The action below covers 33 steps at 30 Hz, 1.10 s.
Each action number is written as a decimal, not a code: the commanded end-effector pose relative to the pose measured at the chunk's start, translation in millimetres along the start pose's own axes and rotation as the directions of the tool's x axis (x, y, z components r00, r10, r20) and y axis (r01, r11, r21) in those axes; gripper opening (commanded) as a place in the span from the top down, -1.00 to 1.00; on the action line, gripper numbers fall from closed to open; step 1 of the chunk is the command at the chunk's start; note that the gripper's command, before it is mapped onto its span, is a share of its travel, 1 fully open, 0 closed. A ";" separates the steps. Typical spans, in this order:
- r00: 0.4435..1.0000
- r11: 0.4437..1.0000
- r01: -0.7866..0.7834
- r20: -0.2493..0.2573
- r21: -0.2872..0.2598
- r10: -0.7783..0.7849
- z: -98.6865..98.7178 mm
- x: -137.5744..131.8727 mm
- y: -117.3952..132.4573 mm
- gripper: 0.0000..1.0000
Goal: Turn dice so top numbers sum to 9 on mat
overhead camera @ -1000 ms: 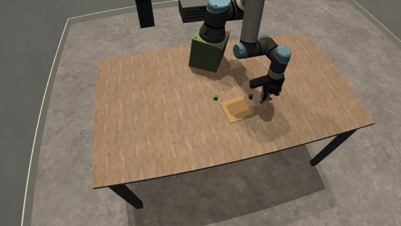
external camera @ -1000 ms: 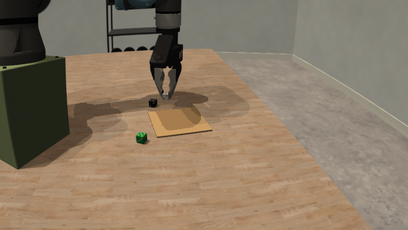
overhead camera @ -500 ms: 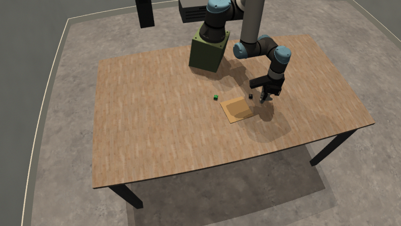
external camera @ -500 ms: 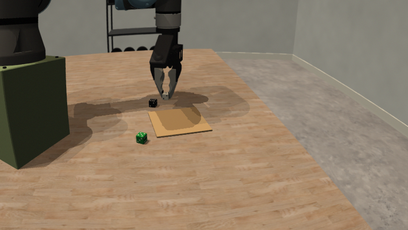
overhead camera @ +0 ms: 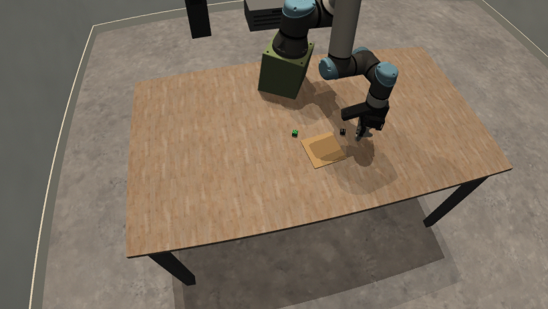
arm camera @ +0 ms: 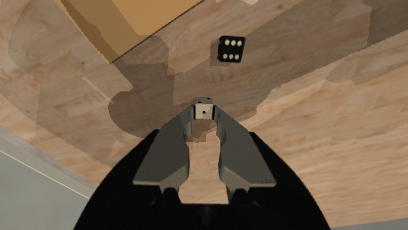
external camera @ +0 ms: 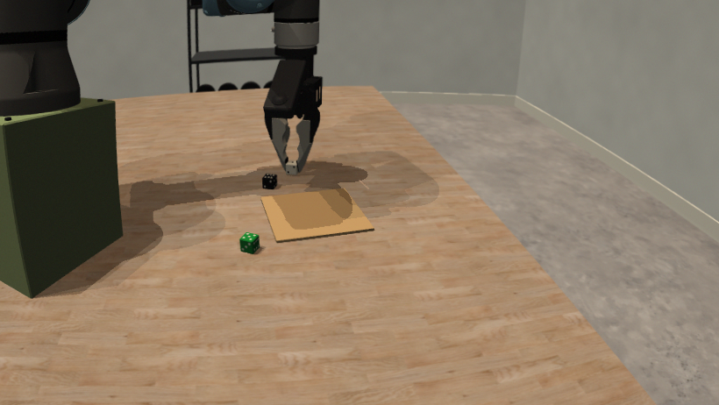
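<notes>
One white die (external camera: 291, 167) (arm camera: 204, 111) sits pinched in the hand (overhead camera: 359, 137) (external camera: 292, 169) (arm camera: 203, 106), off the mat (overhead camera: 323, 150) (external camera: 316, 215) (arm camera: 135, 25).

grey walls (external camera: 427, 50), apparently concrete floor (overhead camera: 115, 153)
</notes>
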<state>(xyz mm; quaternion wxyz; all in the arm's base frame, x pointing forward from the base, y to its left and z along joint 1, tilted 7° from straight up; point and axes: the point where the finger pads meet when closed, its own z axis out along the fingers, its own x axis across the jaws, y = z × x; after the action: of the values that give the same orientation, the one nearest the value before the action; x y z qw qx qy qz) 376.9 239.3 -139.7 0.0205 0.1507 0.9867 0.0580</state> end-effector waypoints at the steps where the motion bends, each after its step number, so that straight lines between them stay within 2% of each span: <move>1: 1.000 1.000 0.000 0.001 -0.001 0.000 -7.0 -0.4 0.3 0.94; 7: 1.000 1.000 0.000 0.001 -0.001 0.000 -19.1 -0.4 0.3 0.94; 20: 1.000 1.000 0.000 0.001 -0.001 0.000 -74.2 -0.3 0.2 0.94; 33: 1.000 1.000 0.000 0.001 -0.001 0.000 -97.2 -0.3 0.2 0.94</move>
<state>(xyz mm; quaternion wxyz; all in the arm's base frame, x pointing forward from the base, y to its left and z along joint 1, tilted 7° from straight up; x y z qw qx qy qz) 371.6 229.3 -47.5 0.0208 0.1507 0.9867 0.0581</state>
